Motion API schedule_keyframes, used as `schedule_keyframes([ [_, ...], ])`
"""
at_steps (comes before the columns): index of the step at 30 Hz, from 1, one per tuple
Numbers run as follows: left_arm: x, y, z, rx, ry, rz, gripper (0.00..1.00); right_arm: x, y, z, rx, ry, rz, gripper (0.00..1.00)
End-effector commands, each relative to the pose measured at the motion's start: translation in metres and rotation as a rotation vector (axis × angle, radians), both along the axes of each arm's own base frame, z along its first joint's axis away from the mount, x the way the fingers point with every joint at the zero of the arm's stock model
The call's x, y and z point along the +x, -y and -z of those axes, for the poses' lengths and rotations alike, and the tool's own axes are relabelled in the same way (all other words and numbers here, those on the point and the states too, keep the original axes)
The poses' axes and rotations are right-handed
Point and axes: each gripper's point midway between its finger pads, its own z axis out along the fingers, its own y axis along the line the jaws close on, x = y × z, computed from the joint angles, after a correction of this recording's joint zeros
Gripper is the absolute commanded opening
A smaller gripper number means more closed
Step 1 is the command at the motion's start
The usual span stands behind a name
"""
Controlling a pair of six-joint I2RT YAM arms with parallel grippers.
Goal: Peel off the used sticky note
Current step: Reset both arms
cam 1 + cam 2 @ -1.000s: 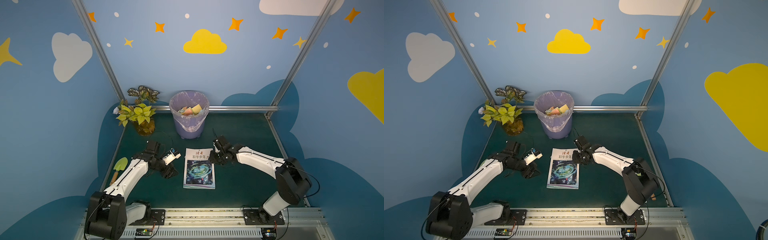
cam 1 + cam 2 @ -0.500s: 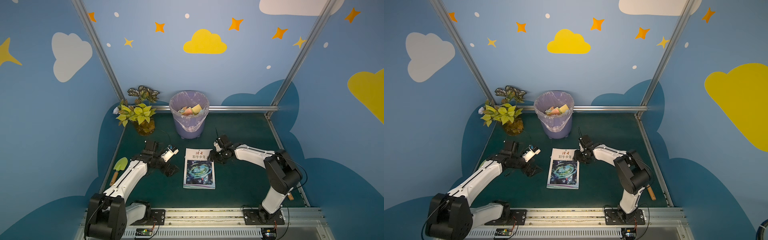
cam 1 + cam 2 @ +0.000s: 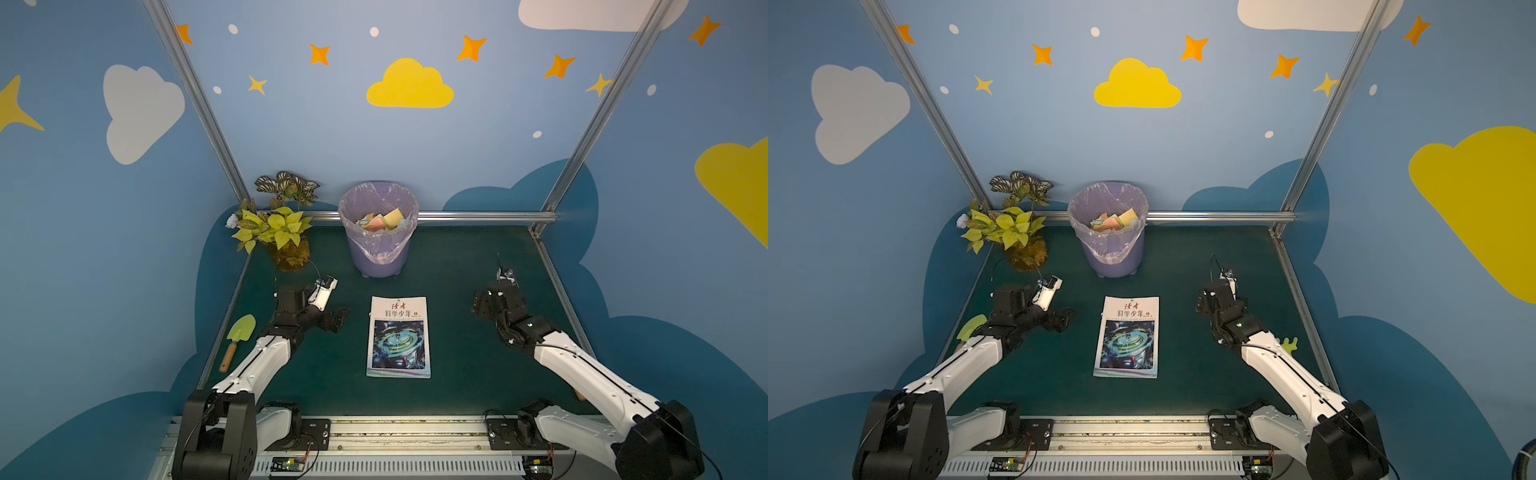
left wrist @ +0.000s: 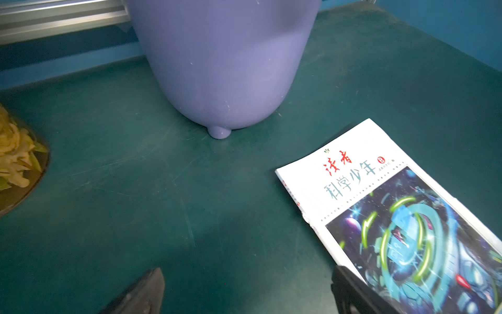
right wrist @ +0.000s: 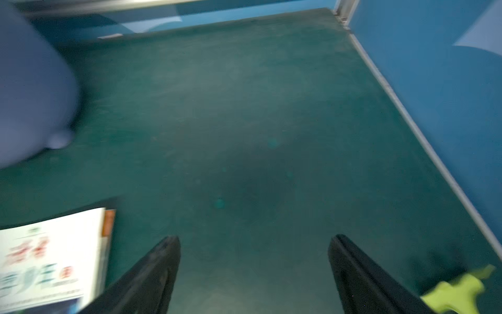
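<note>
Mid-counter, the magazine point(image 3: 398, 336), with no sticky note on it. Left hand point(image 4: 245, 275) and right hand point(image 5: 255, 238) released, empty.

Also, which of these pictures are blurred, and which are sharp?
Right wrist view: blurred all over, the magazine title unreadable, the purple bin soft-edged. Left wrist view: mostly sharp, the title legible. Both top views: sharp and evenly lit.

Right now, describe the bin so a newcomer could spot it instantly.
Find the rail along the back of the green table. The bin stands before it, beside the potted plant. It alone is purple, lined with a bag and holding coloured notes.
</note>
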Motion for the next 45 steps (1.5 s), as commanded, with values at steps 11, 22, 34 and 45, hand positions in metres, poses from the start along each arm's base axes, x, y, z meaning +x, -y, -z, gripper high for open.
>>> schedule_keyframes([
  [11, 0.018, -0.014, -0.005, -0.026, 0.343, -0.096, 1.0, -0.006, 0.102, 0.011, -0.084, 0.297, 0.299, 0.97],
  [22, 0.058, -0.034, 0.028, -0.009, 0.223, -0.239, 1.0, 0.033, 0.093, 0.033, -0.083, 0.355, 0.167, 0.97],
  [34, 0.057, -0.036, 0.027, -0.011, 0.223, -0.245, 1.0, 0.077, 0.077, 0.058, -0.099, 0.173, 0.016, 0.97],
  [45, 0.057, -0.036, 0.027, -0.011, 0.221, -0.244, 1.0, 0.076, 0.077, 0.057, -0.098, 0.174, 0.013, 0.97],
])
